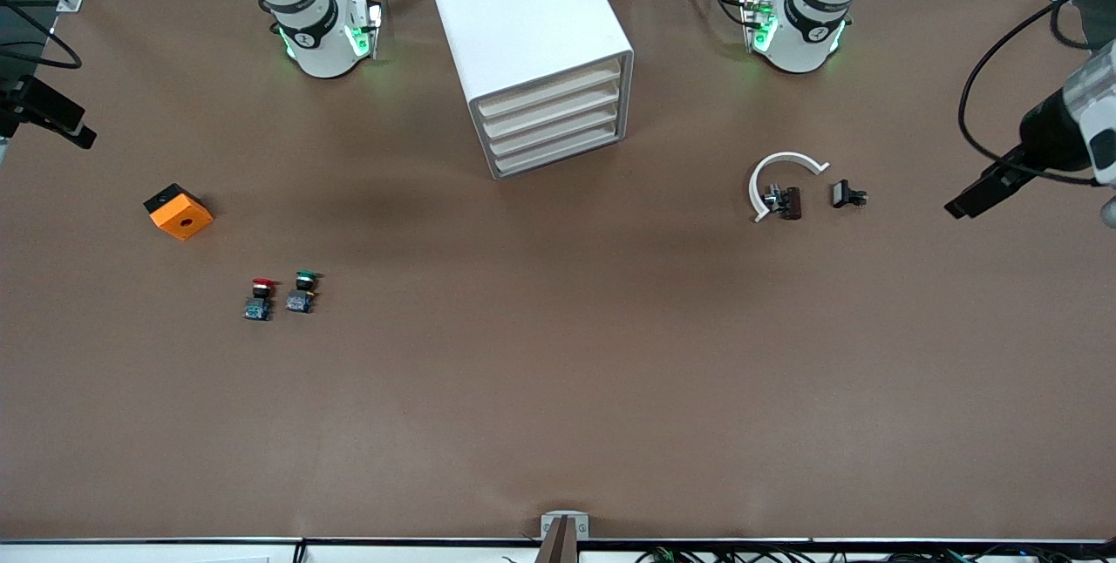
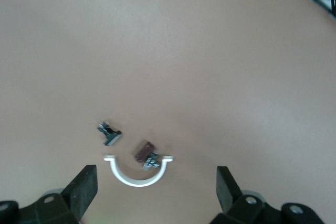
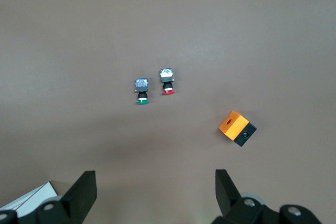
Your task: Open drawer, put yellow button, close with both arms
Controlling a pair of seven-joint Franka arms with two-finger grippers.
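**Both grippers hanging open, drawer shut**

The left gripper (image 2: 156, 171) is hanging over the bare table (image 1: 558, 389) at the left arm's end, with its two fingers (image 2: 84, 184) spread wide and holding nothing. Out from it toward the cabinet (image 1: 523, 14), a white half-ring (image 1: 782, 179) is lying flat, with a small brown part (image 1: 790, 202) touching its open side and a small black clip (image 1: 847, 194) sitting just beside it, on the side closer to this gripper.

The right gripper (image 3: 156, 174) is hanging over the right arm's end of the table, its fingers (image 3: 83, 187) likewise spread and empty. Out from it toward the table's middle, an orange block (image 1: 179, 212) on a black base is resting. Farther from this gripper, a red-capped button (image 1: 260, 297) and a green-capped button (image 1: 302, 291) are lying side by side, close but apart.

The drawer (image 1: 549, 91) is sitting pushed in at the top of the cabinet, well apart from both grippers and roughly between them.
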